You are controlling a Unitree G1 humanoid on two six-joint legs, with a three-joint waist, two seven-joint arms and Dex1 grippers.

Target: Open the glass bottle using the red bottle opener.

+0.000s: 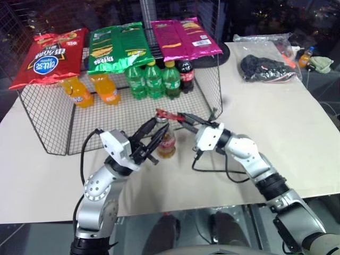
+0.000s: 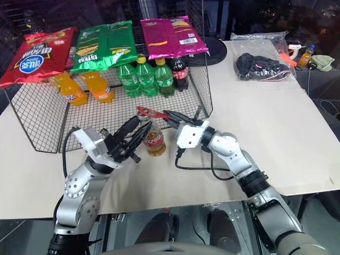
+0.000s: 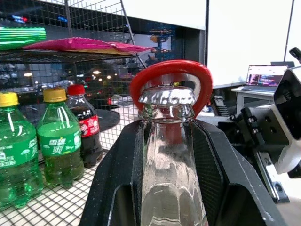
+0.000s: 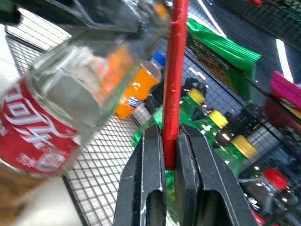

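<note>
Green soda bottles (image 1: 154,79) and a cola bottle (image 1: 186,76) stand in the wire rack (image 1: 48,119) at upper centre. The left gripper (image 1: 155,139) clamps the glass bottle (image 1: 166,142), red-labelled; the right gripper (image 1: 183,118) pinches the red bottle opener (image 1: 166,113) over its cap.

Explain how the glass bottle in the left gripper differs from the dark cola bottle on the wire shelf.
The glass bottle is clear with amber drink; the dark cola bottle is nearly black. The glass bottle has a metal crown cap, the cola bottle a red screw cap. The left gripper holds the glass bottle on the table; the cola bottle stands free beside green bottles. Both stand upright with red labels.
</note>
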